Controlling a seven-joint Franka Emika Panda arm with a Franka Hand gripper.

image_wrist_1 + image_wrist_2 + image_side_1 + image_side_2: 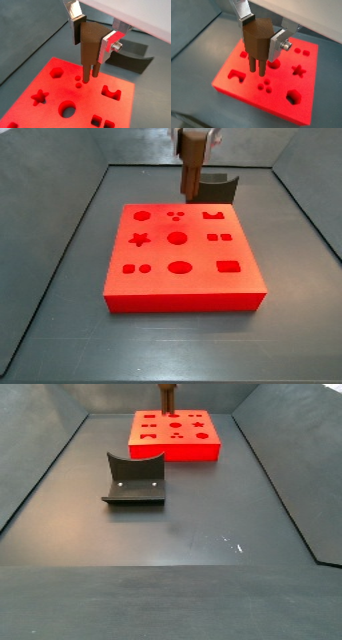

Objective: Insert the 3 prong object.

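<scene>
Currently the pincer grips the slim dark brown three-prong peg upright just above the flat red foam block; judged best: centre prongs over the three-hole cluster, descend straight.

gripper holding 3 prong object above block

matt brown 3 prong object, silver-plated tool (metal)
</scene>
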